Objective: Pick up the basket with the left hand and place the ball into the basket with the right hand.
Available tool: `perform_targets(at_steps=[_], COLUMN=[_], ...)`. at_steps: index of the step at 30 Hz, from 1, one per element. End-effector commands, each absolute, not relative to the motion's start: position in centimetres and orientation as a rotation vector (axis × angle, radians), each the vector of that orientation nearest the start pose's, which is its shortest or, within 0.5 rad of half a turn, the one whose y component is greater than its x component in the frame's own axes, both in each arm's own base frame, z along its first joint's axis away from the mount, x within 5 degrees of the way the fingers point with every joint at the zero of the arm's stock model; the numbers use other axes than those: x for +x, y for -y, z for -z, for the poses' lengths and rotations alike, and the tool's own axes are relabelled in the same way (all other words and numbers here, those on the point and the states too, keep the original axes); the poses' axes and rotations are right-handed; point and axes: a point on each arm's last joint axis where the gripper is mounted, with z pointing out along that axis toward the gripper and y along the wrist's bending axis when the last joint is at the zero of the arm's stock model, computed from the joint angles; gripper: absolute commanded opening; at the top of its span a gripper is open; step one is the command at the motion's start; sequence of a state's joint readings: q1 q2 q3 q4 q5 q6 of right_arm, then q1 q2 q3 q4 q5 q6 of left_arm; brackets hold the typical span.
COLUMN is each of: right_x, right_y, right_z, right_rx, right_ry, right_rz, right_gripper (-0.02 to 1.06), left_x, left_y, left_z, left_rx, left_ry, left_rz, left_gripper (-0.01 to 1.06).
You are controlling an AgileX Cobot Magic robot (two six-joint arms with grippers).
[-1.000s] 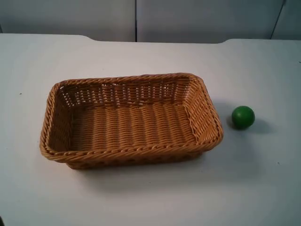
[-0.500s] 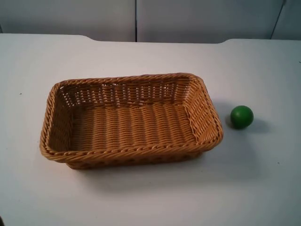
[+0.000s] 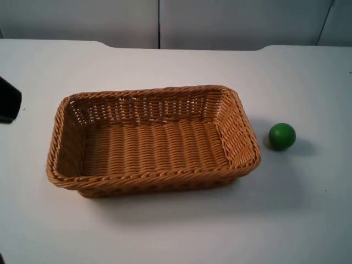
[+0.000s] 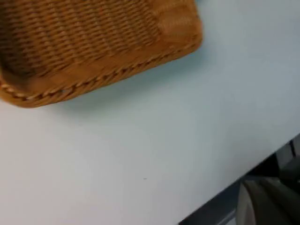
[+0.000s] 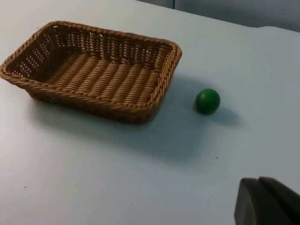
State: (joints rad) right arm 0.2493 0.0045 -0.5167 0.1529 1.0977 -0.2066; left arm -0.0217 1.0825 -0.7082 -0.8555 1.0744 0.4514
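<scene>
- Since the earlier top-view frames, a black part of the left arm has come in at the table's left edge, and the ball (image 3: 282,136) has crept slightly toward the basket (image 3: 154,140). The left gripper (image 3: 8,100) is cut off by the frame, so I cannot tell whether its fingers are spread or pressed together.
- Top view: the basket sits flat on the white table (image 3: 176,231), empty and ungrasped; the ball lies just beside its right end, apart from it. Both steps of the task look undone.
- Left wrist view: two basket (image 4: 93,42) corners and bare table; the picture is slightly blurred, but the weave is plain to see.
- Right wrist view: basket (image 5: 93,70) and ball (image 5: 207,101) lie well ahead on the table; the right gripper (image 5: 265,202) shows as a dark fingertip, waiting, and its opening cannot be judged.
</scene>
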Motion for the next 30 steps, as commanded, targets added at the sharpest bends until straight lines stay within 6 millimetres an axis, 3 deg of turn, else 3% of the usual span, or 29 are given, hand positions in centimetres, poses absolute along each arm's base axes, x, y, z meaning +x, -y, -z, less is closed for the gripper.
perform_targets(at_steps=[1, 9, 17, 19, 21, 22, 25, 26, 30], right_x=[-1.1, -1.1, -1.1, -1.1, -1.1, -1.1, -1.1, -1.1, -1.1], right_y=[-1.0, -1.0, -1.0, -1.0, -1.0, -1.0, -1.0, -1.0, -1.0], right_z=[-27.9, -27.9, -27.9, -27.9, -27.9, -27.9, -27.9, -27.9, -27.9], right_rx=[-0.478, -0.478, -0.478, -0.478, -0.478, -0.478, -0.478, -0.478, -0.478], right_ry=[-2.001, -2.001, -2.001, -2.001, -2.001, -2.001, -2.001, -2.001, -2.001], right_rz=[-0.212, -0.212, -0.212, -0.212, -0.212, -0.212, -0.212, -0.212, -0.212], right_gripper=[0.0, 0.0, 0.0, 0.0, 0.0, 0.0, 0.0, 0.0, 0.0], left_x=[20.0, 22.9, 24.5, 24.8, 25.1, 25.1, 25.4, 25.6, 26.0], left_y=[5.7, 4.7, 5.5, 5.7, 6.0, 6.0, 6.1, 6.1, 6.1], left_z=[-24.5, -20.0, -18.9, -18.7, -18.3, -18.3, -17.9, -17.7, -16.8], left_rx=[0.076, 0.062, 0.08, 0.055, 0.034, 0.034, -0.016, -0.031, -0.061], left_ry=[-2.72, -2.844, -2.763, -2.74, -2.742, -2.742, -2.737, -2.734, -2.744], left_rz=[0.852, 0.518, 0.437, 0.44, 0.466, 0.466, 0.494, 0.496, 0.484], left_gripper=[0.0, 0.0, 0.04, 0.15, 0.33, 0.33, 0.66, 0.71, 0.74])
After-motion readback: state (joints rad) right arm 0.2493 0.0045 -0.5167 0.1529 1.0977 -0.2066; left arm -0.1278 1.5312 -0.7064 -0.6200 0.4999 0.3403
